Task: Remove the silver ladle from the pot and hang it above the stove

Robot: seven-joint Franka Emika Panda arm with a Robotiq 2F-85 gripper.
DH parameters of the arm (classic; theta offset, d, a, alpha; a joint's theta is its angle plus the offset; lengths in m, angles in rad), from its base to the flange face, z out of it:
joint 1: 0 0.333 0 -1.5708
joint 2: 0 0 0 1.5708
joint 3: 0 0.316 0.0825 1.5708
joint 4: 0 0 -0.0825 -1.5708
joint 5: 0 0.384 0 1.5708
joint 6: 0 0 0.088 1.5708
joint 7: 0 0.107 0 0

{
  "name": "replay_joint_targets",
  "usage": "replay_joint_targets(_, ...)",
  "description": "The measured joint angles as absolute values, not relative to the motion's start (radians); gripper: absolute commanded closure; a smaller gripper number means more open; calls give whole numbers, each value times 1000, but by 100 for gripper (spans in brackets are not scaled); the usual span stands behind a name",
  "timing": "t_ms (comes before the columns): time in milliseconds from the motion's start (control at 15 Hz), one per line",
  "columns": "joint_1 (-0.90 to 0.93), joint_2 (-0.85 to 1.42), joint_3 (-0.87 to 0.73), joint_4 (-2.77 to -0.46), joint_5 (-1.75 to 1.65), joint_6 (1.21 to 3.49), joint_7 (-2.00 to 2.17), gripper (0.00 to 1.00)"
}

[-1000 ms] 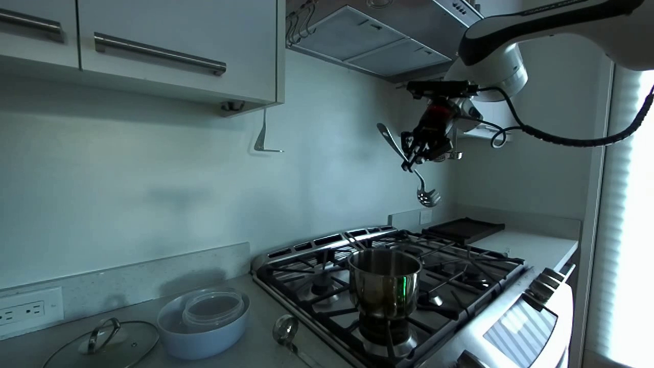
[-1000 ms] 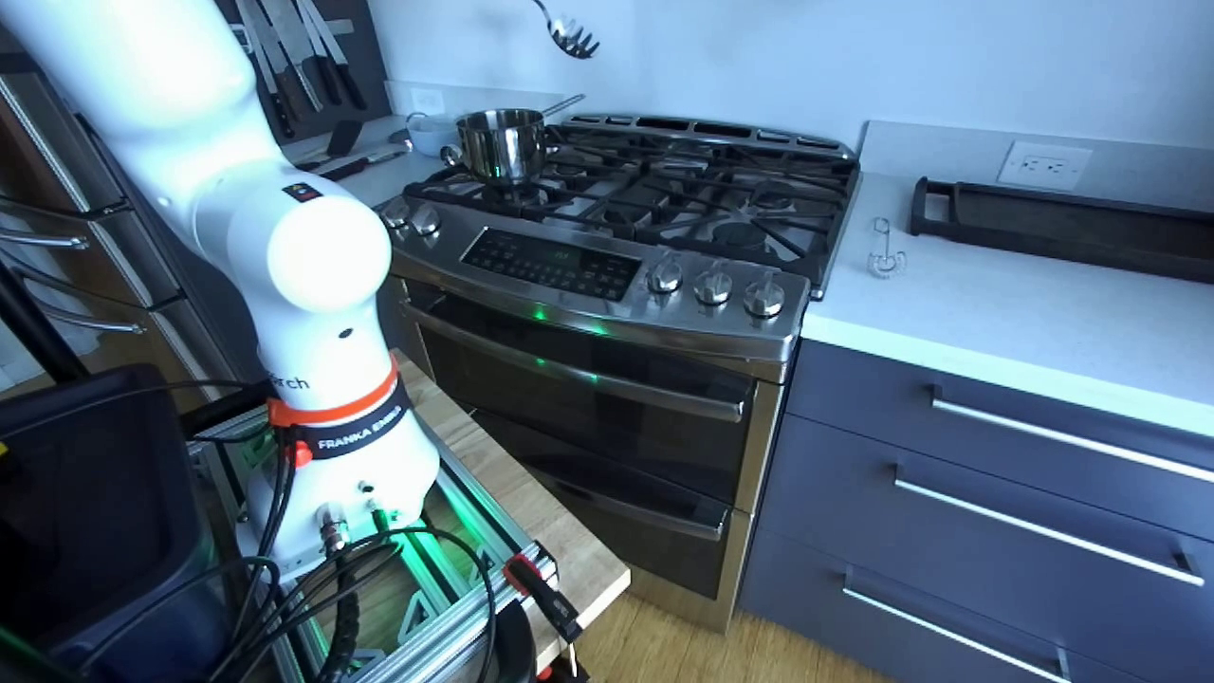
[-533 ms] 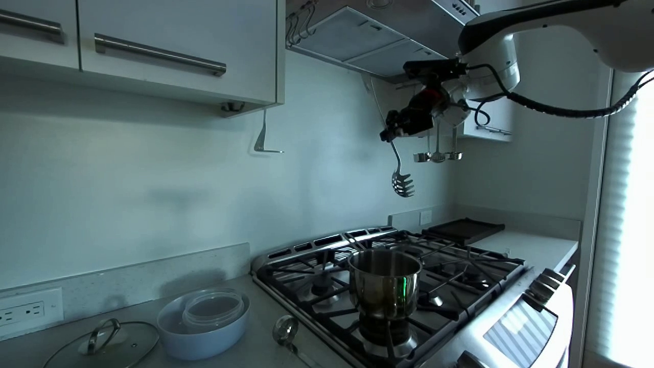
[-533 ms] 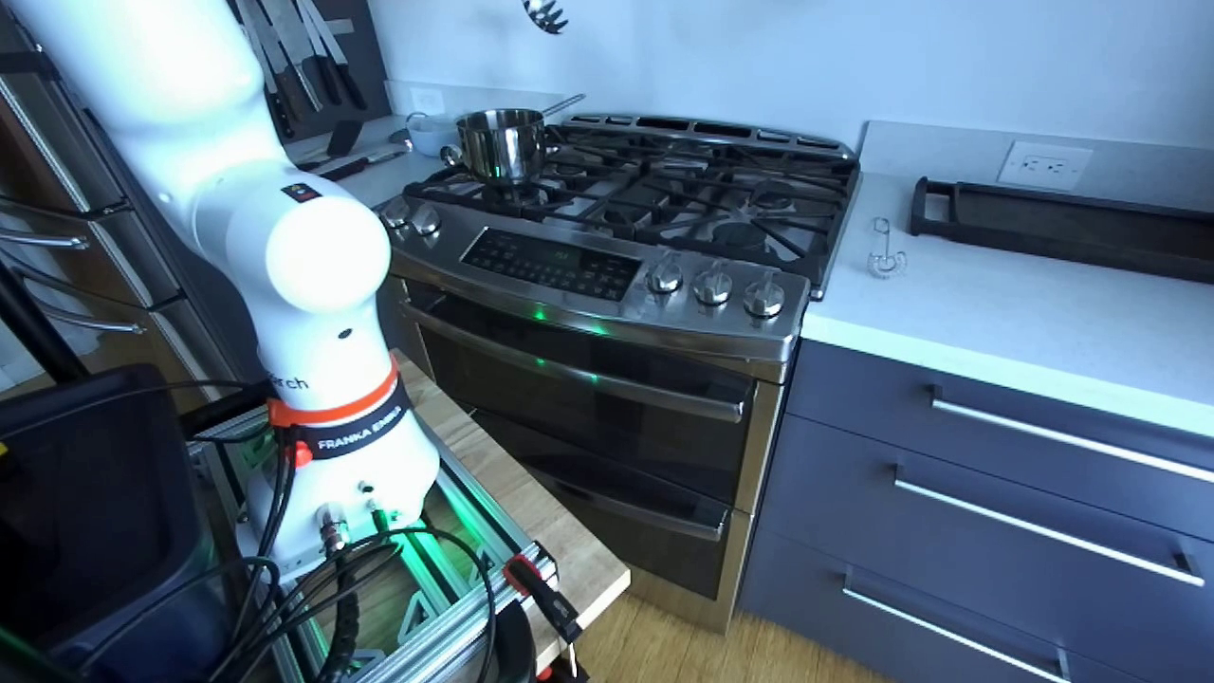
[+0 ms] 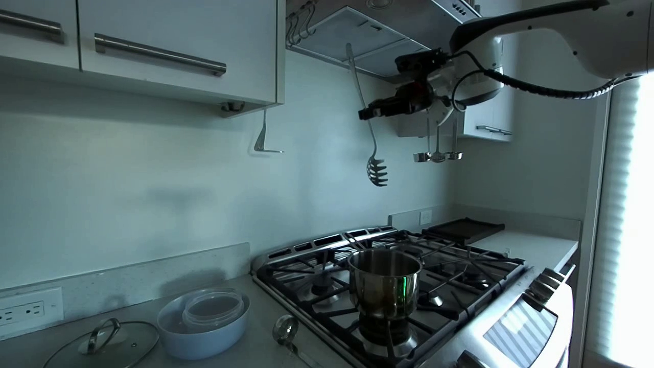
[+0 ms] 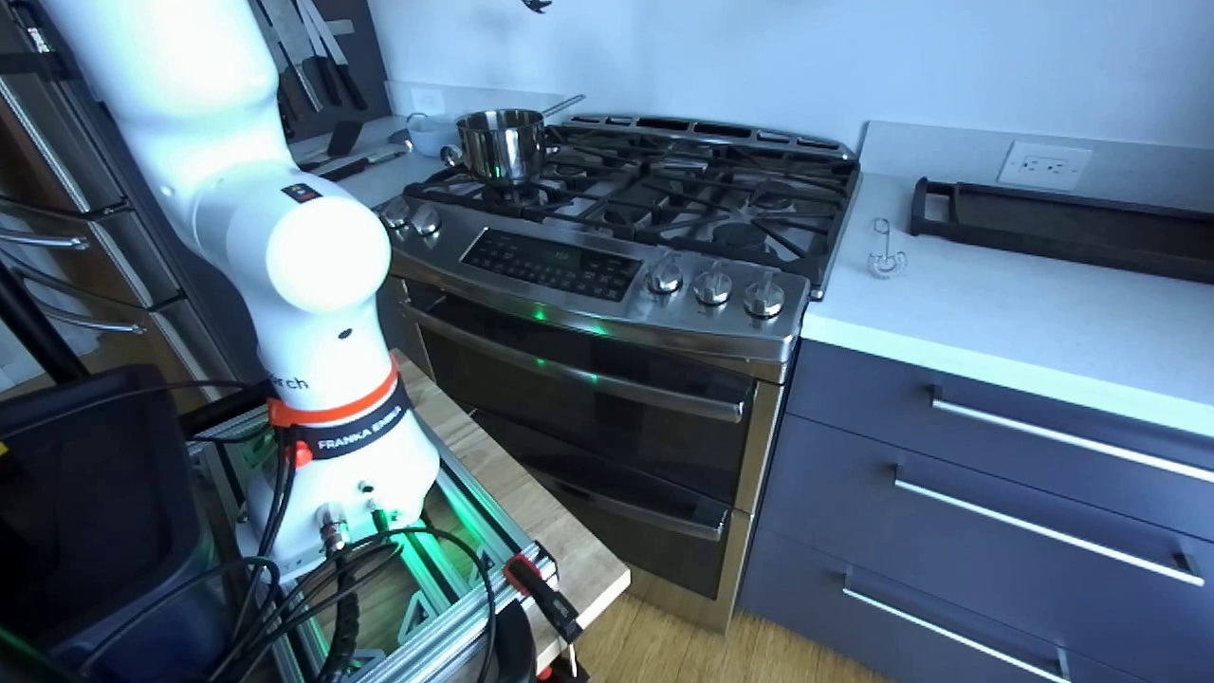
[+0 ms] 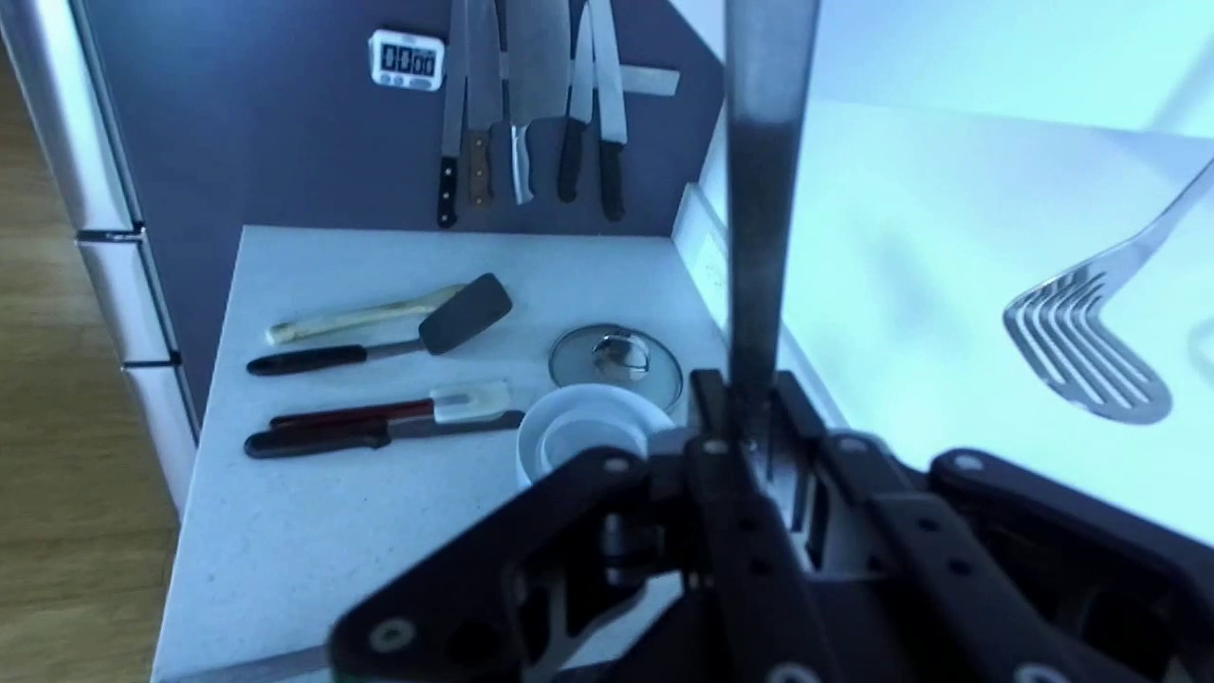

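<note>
My gripper (image 5: 365,113) is shut on the handle of a silver pasta server (image 5: 377,171) with a pronged, slotted head. The server hangs nearly upright, head down, high over the stove (image 6: 607,275), its handle top near the range hood. In the wrist view the handle (image 7: 759,190) rises from between the fingertips of my gripper (image 7: 749,384). The shiny steel pot (image 5: 384,286) stands on a front burner, well below, and nothing sticks out above its rim. A silver ladle (image 5: 285,329) with a round bowl lies on the counter beside the stove.
Several S-hooks (image 5: 306,23) hang at the hood's near end. A slotted turner (image 5: 263,140) hangs by the wall, and small ladles (image 5: 438,156) hang at the far side. A white bowl (image 5: 202,337) and glass lid (image 5: 117,342) sit on the counter. Knives (image 7: 541,85) hang on a dark panel.
In the exterior views, my gripper and the pasta server have moved up and left. The server's handle has swung steeper. The grip has stayed shut; pot and counter things are unchanged.
</note>
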State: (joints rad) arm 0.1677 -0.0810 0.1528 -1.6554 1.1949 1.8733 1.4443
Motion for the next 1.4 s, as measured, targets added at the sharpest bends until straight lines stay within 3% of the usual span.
replay_joint_targets(400, 171, -58, 161, -1632, 1234, 1902, 1455, 87)
replay_joint_targets(467, 171, -58, 161, -1632, 1234, 1902, 1456, 97)
replay_joint_targets(1400, 185, 36, 188, -1506, 1308, 1942, 1484, 97)
